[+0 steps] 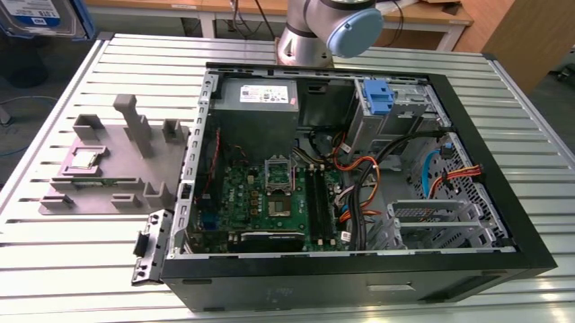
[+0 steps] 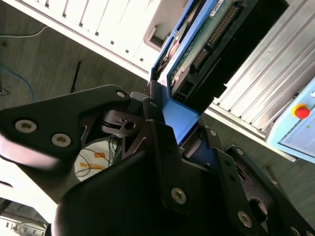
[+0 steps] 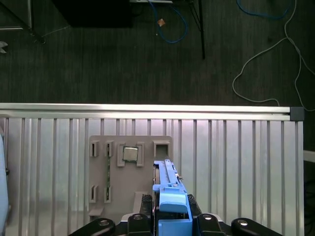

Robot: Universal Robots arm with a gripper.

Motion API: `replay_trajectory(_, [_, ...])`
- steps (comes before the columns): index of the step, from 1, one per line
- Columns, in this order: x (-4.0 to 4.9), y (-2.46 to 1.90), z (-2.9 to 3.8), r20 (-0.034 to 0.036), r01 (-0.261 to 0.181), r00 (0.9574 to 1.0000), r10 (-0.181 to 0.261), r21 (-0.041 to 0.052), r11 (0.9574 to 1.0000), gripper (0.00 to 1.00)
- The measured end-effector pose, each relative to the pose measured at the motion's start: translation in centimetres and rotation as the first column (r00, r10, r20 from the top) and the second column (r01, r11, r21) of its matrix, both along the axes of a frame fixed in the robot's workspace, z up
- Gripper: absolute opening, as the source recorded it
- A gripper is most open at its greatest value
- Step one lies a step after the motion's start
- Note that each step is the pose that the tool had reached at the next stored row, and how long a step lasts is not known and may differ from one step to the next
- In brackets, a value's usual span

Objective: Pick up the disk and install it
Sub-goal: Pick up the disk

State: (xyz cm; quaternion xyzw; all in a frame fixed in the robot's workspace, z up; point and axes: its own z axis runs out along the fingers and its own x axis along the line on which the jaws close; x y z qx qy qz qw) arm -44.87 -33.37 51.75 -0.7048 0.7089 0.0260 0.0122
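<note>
Jaws: black metal, pinched on the disk (image 3: 172, 204), which is held edge-on with its blue plastic rail showing, seen against the ribbed aluminium counter (image 3: 236, 167). In the second wrist view, the disk (image 2: 206, 44) shows a green circuit board and a row of connector pins.

Exterior view's left to right:
- Grey moulded fixture (image 1: 117, 161) with a square silver CPU chip (image 1: 85, 159).
- Open black tower case (image 1: 359, 276) with a green motherboard (image 1: 260, 195).
- Grey power-supply box (image 1: 258, 94) with a white sticker.
- Blue drive-bay bracket (image 1: 379, 97).
</note>
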Motion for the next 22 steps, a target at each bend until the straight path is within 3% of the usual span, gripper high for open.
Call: replay_trajectory(22, [0.0,0.0,1.94,0.0,0.0,1.0,0.0,0.0006,1.0,0.37])
